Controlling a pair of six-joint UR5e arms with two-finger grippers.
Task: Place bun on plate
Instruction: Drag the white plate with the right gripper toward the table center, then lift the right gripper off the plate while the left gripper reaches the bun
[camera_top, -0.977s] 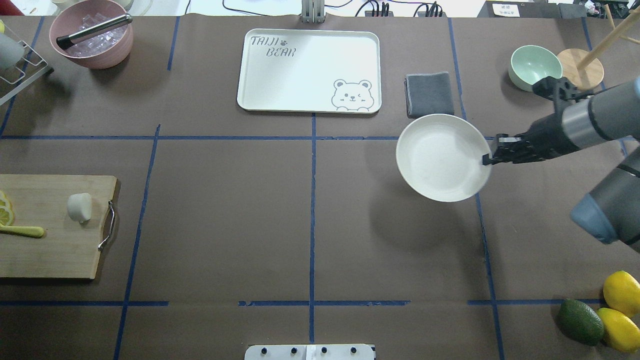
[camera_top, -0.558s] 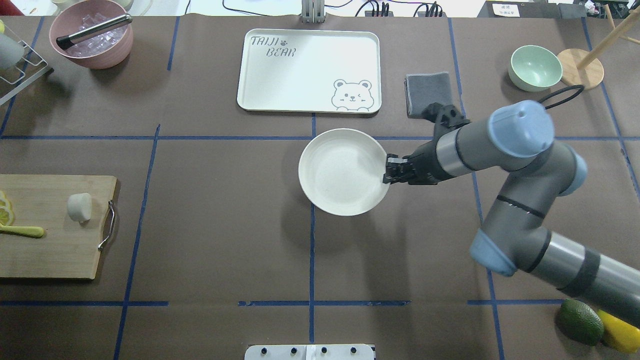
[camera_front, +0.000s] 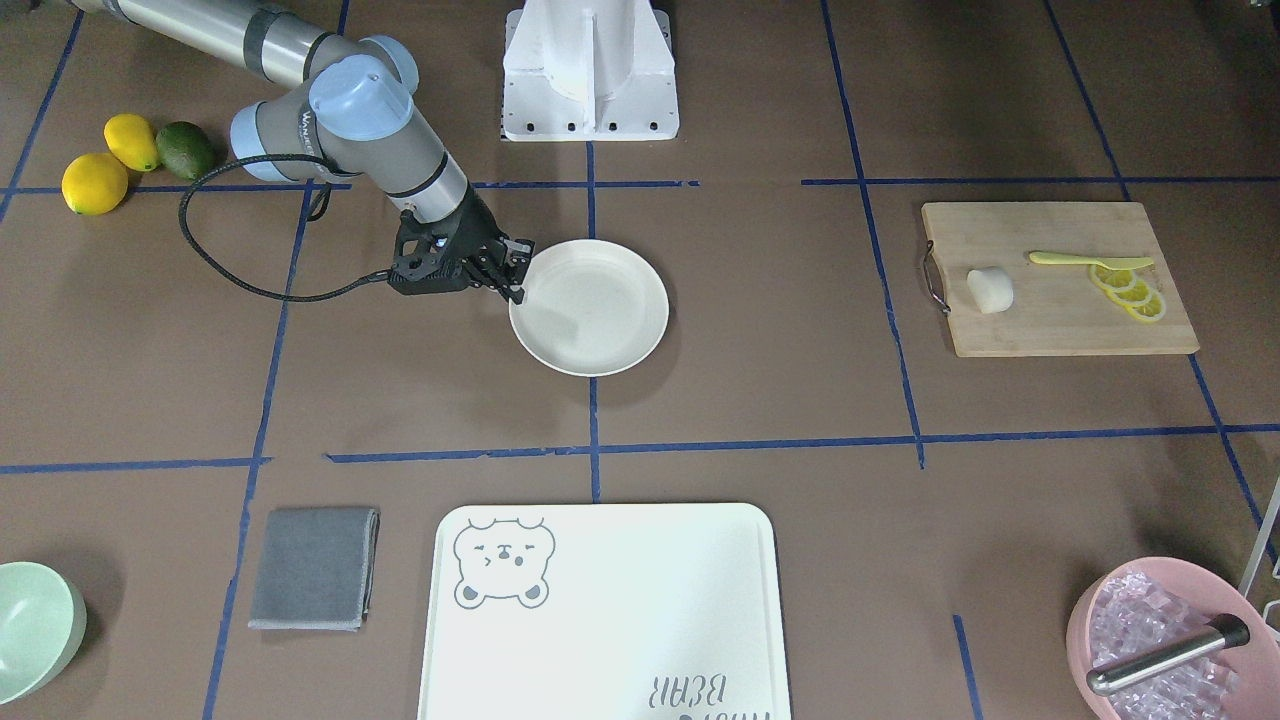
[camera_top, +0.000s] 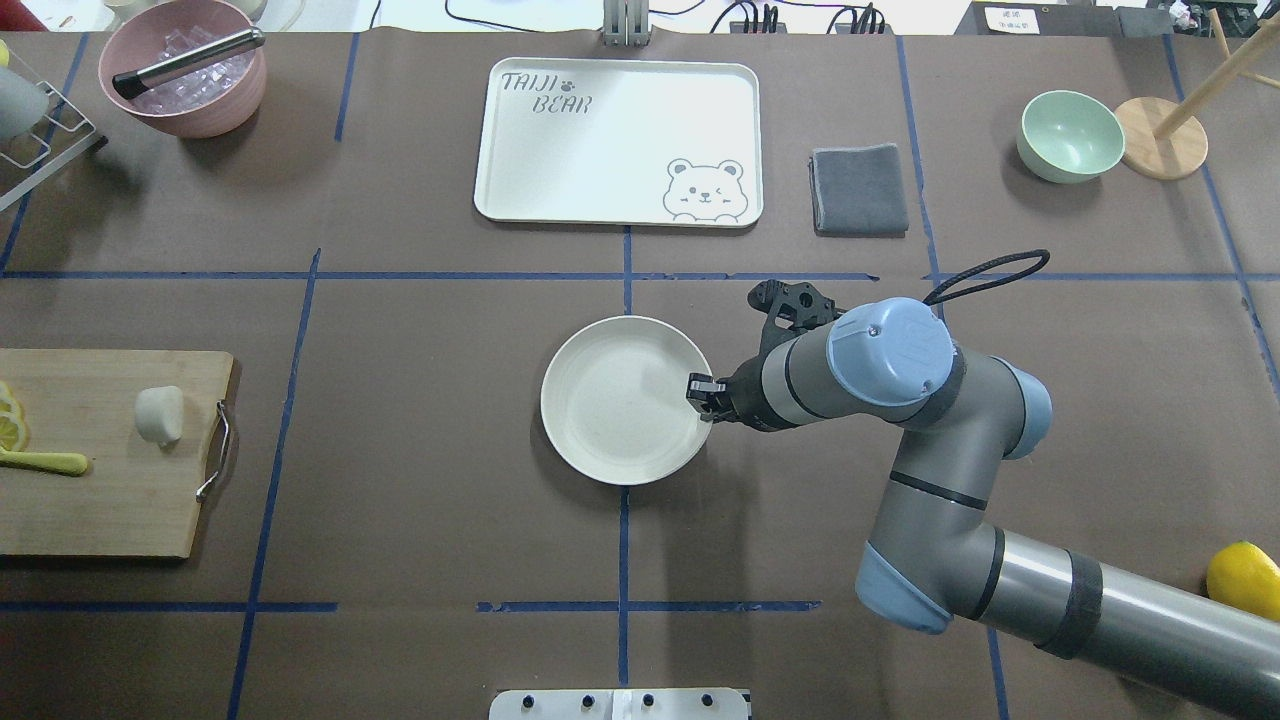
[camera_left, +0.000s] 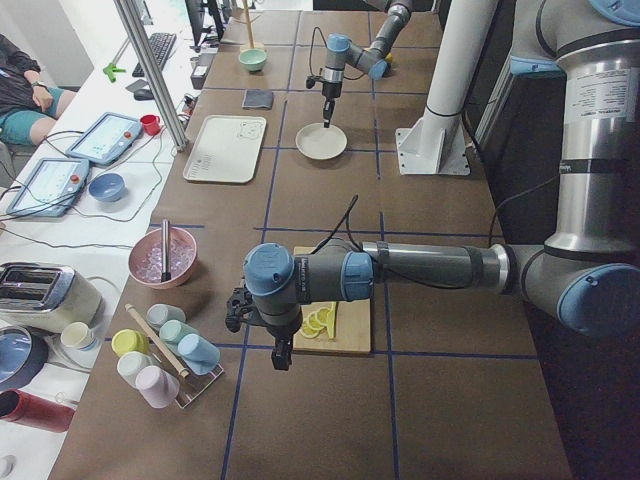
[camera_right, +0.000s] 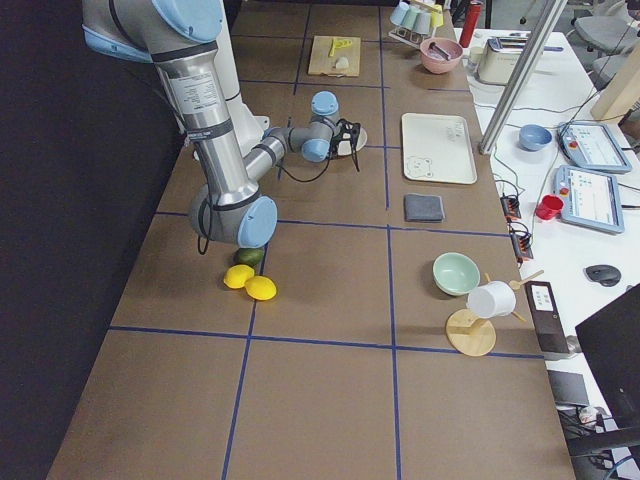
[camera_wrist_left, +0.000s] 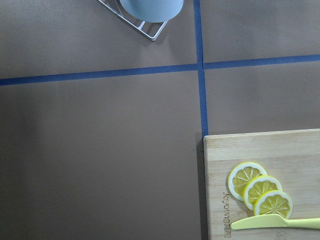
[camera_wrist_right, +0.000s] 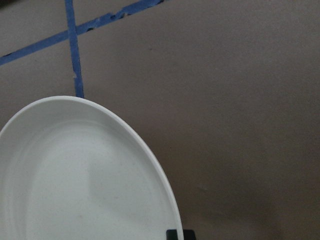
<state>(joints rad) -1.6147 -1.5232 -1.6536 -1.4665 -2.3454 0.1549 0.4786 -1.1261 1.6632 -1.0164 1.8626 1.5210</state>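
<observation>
Since the earlier overhead pictures, the plate (camera_top: 620, 400) has come from the right of the frame to its centre. The right gripper (camera_top: 706, 398) carries it, with its fingers closed on the rim at the plate's right edge. The tight shadow suggests the plate is on the table or just off it. It is round and open side up, so it has no long axis. The target looks staged, and the bun is not yet fetched.

The bun (camera_top: 160, 414) lies at left centre on the cutting board (camera_top: 100, 500), well apart from the plate. Its slight long axis runs roughly up-down in the frame, and it has no clear front. The left gripper (camera_left: 284, 360) hangs beside that board; its opening cannot be told. Farther off, at top centre, lies the bear-print board (camera_top: 620, 140).
</observation>
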